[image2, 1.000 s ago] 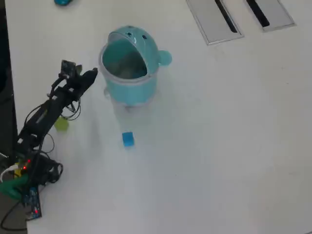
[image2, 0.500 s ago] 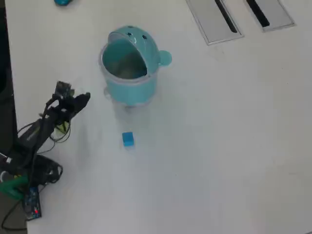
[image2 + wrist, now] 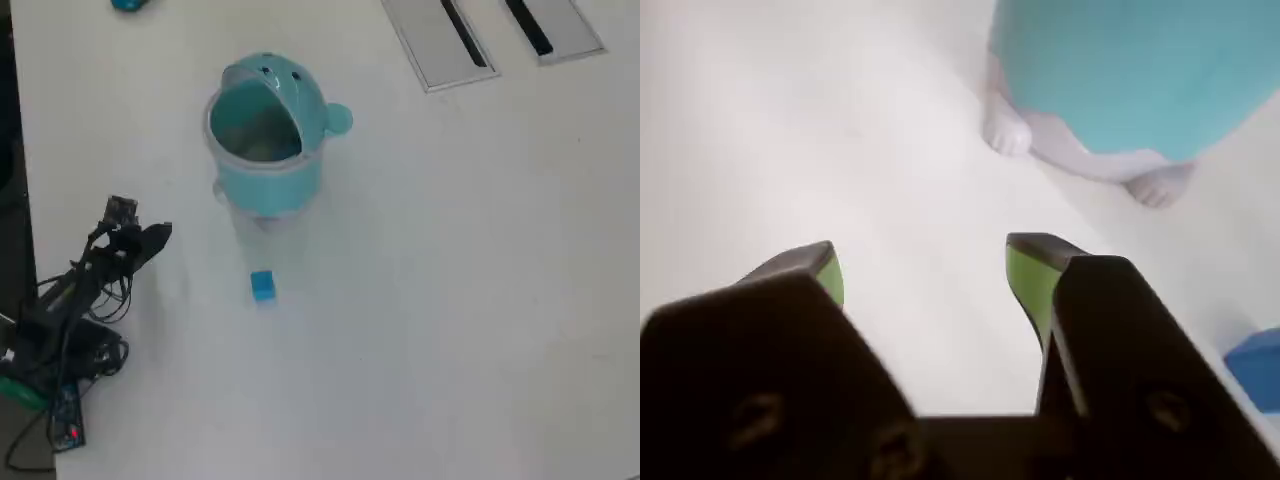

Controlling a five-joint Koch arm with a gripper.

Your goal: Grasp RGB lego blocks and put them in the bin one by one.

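A small blue lego block [image 3: 262, 286] lies on the white table, just below the bin in the overhead view; it shows at the right edge of the wrist view [image 3: 1255, 368]. The bin [image 3: 265, 135] is a teal whale-shaped pot with an open top; in the wrist view its teal body [image 3: 1140, 70] and white feet fill the upper right. My gripper [image 3: 160, 236] is at the left of the table, well left of the block. In the wrist view the gripper [image 3: 925, 262] is open and empty, green pads apart over bare table.
Two grey slotted panels [image 3: 440, 40] lie at the table's top right. A small teal object [image 3: 128, 4] sits at the top edge. The arm's base and cables [image 3: 60, 350] occupy the lower left by the table's left edge.
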